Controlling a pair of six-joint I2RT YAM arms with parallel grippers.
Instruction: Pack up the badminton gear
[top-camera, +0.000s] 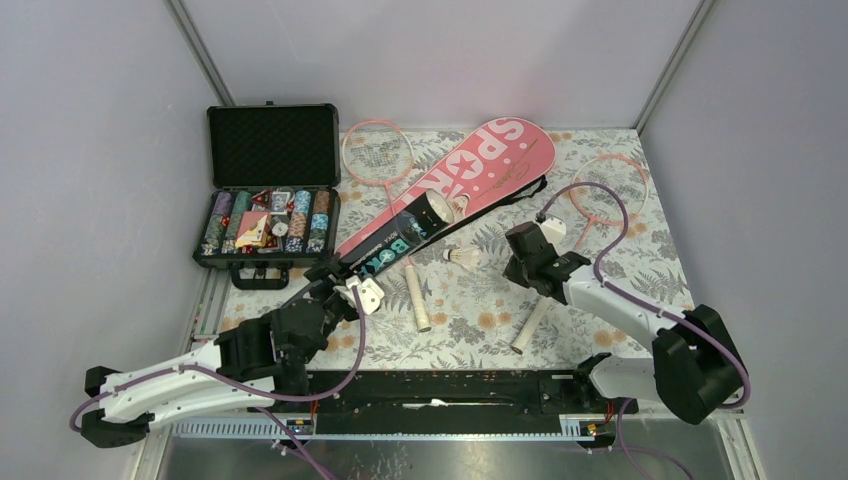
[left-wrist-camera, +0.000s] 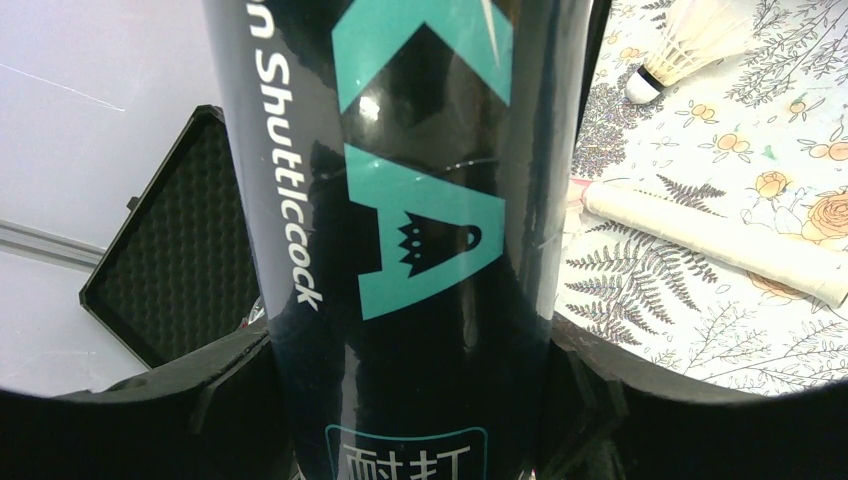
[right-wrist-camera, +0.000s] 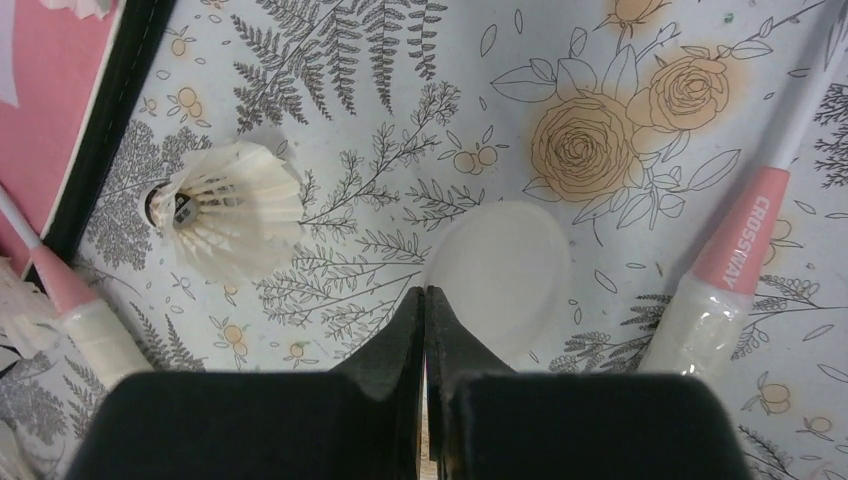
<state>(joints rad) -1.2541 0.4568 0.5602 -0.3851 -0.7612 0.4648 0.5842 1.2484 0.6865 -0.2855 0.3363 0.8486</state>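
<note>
Top: the tube (top-camera: 405, 235) is held up in front of the bag (top-camera: 480, 165), the left gripper (top-camera: 345, 278) at its near end and a shuttlecock (top-camera: 462, 258) beside it.
Left wrist: its fingers (left-wrist-camera: 230, 390) clamp the tube.
Right wrist alone shows the right gripper (right-wrist-camera: 425, 296) pressed together, its tips at the edge of a clear lid (right-wrist-camera: 505, 262).

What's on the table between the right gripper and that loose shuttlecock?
Nothing but bare flowered tablecloth lies between the right gripper and the shuttlecock; the right wrist view shows it.
</note>
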